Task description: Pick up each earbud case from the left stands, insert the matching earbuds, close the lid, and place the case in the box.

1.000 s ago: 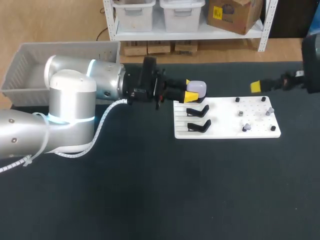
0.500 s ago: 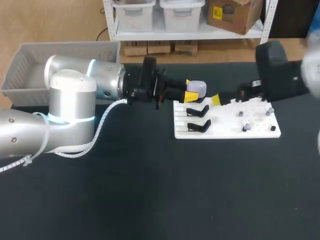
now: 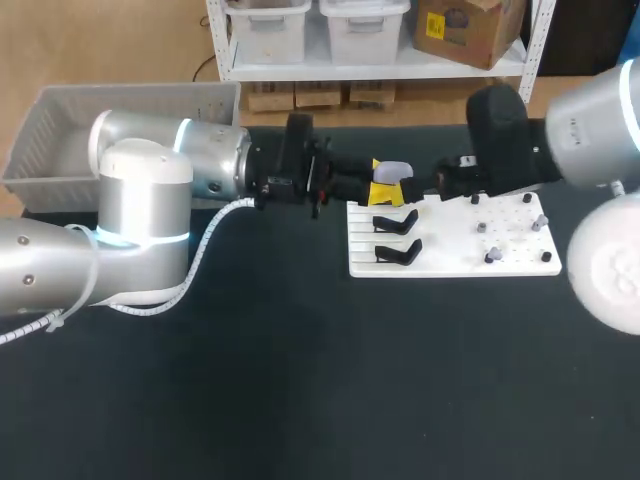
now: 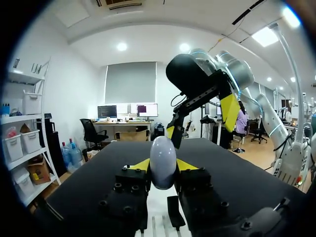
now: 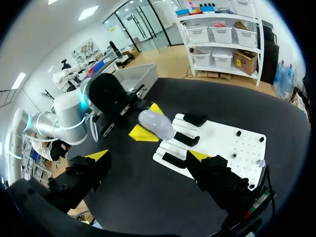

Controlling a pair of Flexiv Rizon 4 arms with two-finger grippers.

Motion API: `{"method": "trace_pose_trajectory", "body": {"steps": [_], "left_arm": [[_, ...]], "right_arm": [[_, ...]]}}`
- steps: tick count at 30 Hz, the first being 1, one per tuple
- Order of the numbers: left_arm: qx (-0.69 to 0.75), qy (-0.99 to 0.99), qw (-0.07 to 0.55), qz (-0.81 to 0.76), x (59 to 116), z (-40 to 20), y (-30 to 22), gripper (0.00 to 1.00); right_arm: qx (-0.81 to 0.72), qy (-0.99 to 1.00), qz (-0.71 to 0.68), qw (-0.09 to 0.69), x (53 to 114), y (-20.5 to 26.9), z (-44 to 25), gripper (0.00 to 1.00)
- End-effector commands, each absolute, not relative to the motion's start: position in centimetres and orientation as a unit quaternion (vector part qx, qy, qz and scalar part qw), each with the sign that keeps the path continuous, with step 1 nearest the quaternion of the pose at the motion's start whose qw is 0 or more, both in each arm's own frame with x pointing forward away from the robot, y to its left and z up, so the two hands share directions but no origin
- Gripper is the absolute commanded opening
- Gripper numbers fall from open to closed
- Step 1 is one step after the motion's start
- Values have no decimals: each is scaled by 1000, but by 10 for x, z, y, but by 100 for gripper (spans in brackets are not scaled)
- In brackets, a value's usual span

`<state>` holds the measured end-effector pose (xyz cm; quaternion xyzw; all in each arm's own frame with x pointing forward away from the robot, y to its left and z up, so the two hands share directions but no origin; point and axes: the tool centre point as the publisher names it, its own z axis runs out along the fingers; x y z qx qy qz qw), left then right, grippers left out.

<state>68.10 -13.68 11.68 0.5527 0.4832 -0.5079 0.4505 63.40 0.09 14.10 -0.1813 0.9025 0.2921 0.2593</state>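
The left claw (image 4: 163, 165) is clamped on a pale lavender earbud case (image 4: 163, 162). Its two yellow tips press the case from either side and hold it up off the dark worktop (image 3: 300, 380), above the far-left corner of the white board (image 3: 455, 262). From the case, two empty black stands (image 3: 397, 220) sit on the board at 6 o'clock, one behind the other. The small grey earbuds (image 3: 483, 228) stand on pegs at about 4 o'clock, well apart from the case. The grey box (image 3: 60, 140) is far off at 9 o'clock, beyond the left arm's silver body.

The right arm reaches in from 3 o'clock, low over the board. The right claw (image 5: 148, 155) is spread wide, its fingers well apart and holding nothing. In its own wrist view the case sits ahead of the gap between the fingers. In the left wrist view its yellow tips hang just beyond the case. I cannot tell whether either tip touches it.
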Motion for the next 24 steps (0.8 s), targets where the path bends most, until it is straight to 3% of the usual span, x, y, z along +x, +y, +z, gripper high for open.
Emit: {"method": "trace_pose_trajectory", "body": {"steps": [1,24], "left_arm": [[552,482,452,-508,681,116,-136,0],[552,482,452,-508,681,116,-136,0]], "right_arm": [[-176,905,291,257,648,8,128,100],[-143,910,289,259,673,-2,118,100]]}}
